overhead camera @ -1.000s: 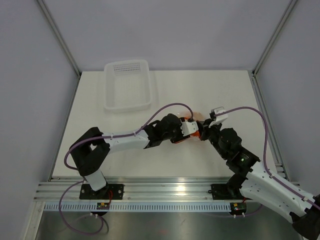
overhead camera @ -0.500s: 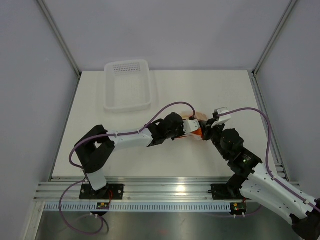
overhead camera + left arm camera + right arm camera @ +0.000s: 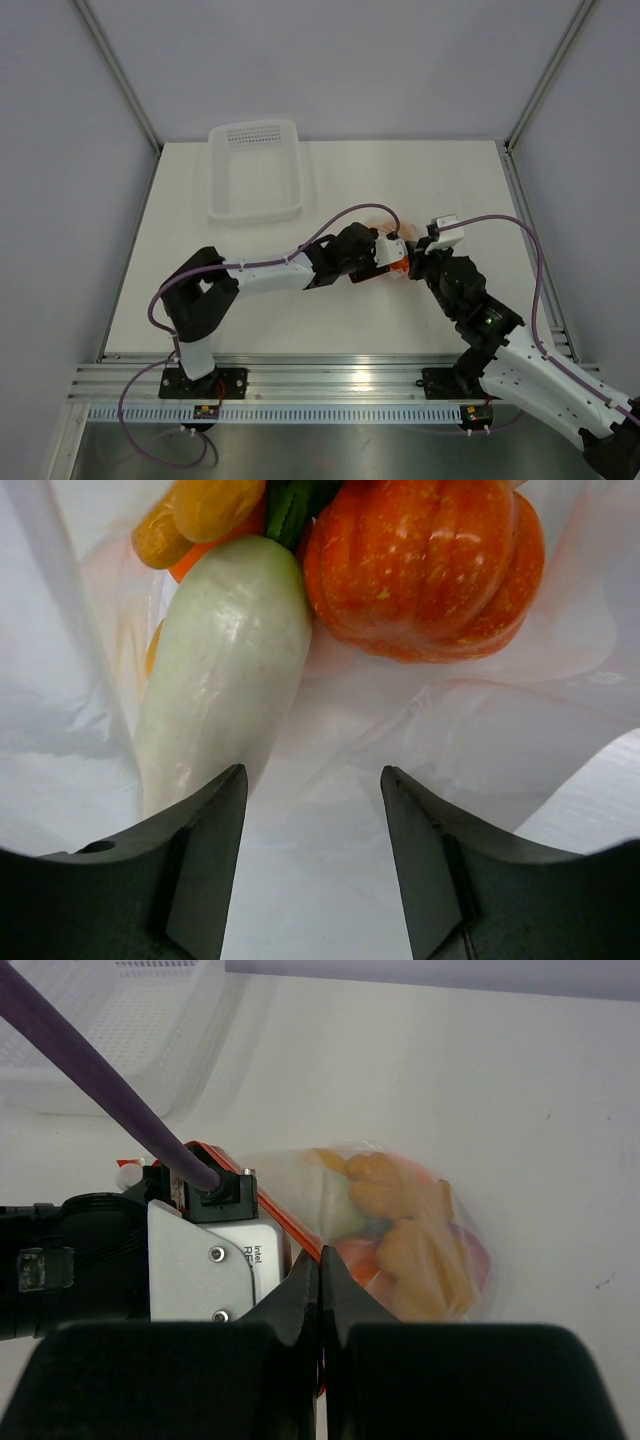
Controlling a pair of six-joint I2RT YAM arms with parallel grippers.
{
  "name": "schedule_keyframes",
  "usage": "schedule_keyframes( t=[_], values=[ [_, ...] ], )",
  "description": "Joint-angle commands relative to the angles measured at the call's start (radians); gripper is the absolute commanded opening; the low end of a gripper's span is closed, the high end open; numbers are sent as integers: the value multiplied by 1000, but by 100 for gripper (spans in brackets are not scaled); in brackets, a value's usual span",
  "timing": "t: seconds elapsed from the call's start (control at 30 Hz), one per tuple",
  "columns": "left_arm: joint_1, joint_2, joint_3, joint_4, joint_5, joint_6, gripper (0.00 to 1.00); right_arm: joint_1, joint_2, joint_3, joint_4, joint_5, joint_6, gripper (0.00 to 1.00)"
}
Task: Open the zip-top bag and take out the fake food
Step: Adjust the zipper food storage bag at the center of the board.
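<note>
Table (image 3: 230,331): left fingers (image 3: 200,880) seemingly inside bag (image 3: 480,730)

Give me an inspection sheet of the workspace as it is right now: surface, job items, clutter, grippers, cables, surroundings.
Surface: white table, no spills seen.
Job's things: zip-top bag lies mid-table; fake food inside it, including a white radish.
Clutter: white basket at the far left, nothing seen in it.
Grippers: left gripper open, pointing into the bag at the food; right gripper shut, apparently on the bag's red zipper edge.
Cables: purple cables loop along both arms.
Surroundings: plain grey walls; metal rail at the near edge.
</note>
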Motion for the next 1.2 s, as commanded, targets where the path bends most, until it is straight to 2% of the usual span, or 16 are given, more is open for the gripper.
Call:
schedule_keyframes(
  t=[0.0, 0.03, 0.1, 0.13, 0.27, 0.33, 0.43, 0.47, 0.83, 1.0, 1.1, 1.17],
  values=[
    [51, 132, 63, -185, -198, -66, 61, 17, -50, 44, 173, -58, 42, 0],
    [54, 142, 73, -199, -205, -70, 55, 16, -55, 42, 176, -61, 42, 0],
    [59, 148, 80, -204, -228, -76, 49, 16, -67, 38, 178, -62, 42, 0],
    [62, 148, 80, -205, -231, -79, 41, 16, -73, 36, 177, -61, 42, 0],
    [77, 119, 72, -199, -277, -108, 26, 16, -80, 38, 170, -62, 43, 0],
    [77, 82, 47, -172, -298, -116, 13, 16, -72, 39, 169, -61, 43, 0],
    [79, 39, 17, -145, -283, -126, 6, 16, -61, 41, 164, -56, 42, 0],
    [79, 10, 9, -141, -277, -129, 1, 16, -55, 39, 166, -55, 42, 0],
    [103, -197, -89, -53, -35, -195, 0, 16, 61, 53, 189, -75, 40, 0],
    [199, -208, -121, -12, 59, -254, 1, 16, 42, 56, 172, -95, 56, 51],
    [256, -196, -121, -4, 139, -293, 0, 16, -6, 47, 166, -102, 60, 64],
    [270, -199, -124, 0, 166, -307, 0, 16, -32, 42, 161, -89, 65, 65]
  ],
)
